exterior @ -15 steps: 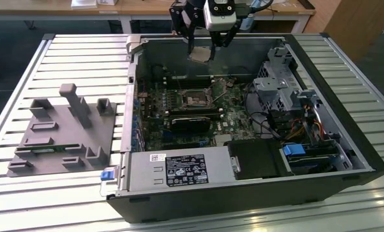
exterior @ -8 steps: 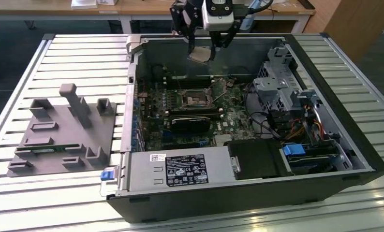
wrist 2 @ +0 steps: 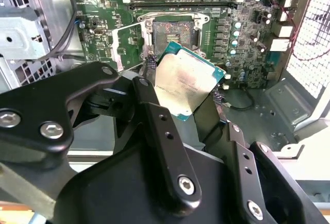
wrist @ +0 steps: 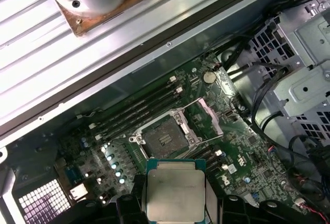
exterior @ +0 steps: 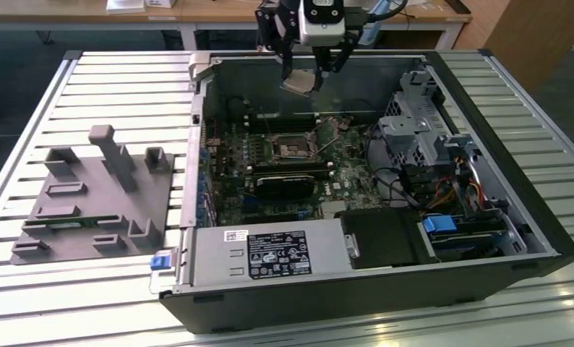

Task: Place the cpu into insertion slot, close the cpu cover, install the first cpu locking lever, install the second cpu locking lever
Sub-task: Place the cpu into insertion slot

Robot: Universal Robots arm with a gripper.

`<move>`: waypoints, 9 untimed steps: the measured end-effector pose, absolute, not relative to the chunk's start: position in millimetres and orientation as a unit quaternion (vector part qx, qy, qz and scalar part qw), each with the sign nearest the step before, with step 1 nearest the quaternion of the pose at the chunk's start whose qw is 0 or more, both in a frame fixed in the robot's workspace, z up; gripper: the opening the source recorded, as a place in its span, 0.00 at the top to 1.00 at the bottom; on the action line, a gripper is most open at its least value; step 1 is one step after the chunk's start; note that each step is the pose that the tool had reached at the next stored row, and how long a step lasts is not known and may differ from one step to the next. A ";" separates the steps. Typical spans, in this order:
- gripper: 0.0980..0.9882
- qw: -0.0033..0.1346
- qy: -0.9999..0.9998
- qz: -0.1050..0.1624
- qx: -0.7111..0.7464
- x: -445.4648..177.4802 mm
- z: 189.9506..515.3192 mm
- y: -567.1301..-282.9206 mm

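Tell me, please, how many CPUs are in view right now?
1. The cpu sits in the gripper, held above the case; the insertion slot below is empty. Another could lie hidden inside the case.

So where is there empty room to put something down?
The slatted table is bare beyond the grey fixture, nearer than it, and at the exterior view's right of the computer case. Inside the case it's crowded: motherboard, cables, drive cage, with the cpu held in the jaws above.
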State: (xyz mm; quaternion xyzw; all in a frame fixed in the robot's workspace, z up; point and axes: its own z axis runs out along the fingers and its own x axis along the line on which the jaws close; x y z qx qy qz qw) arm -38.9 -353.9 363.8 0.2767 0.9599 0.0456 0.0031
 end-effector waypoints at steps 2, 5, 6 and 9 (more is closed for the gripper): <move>0.50 0.003 0.958 0.046 0.283 -38.9 363.8 -353.9; 0.50 0.004 0.955 0.046 0.293 -38.9 363.7 -353.9; 0.50 0.004 0.954 0.046 0.297 -38.9 363.7 -353.9; 0.50 0.004 0.951 0.045 0.306 -38.9 363.6 -353.9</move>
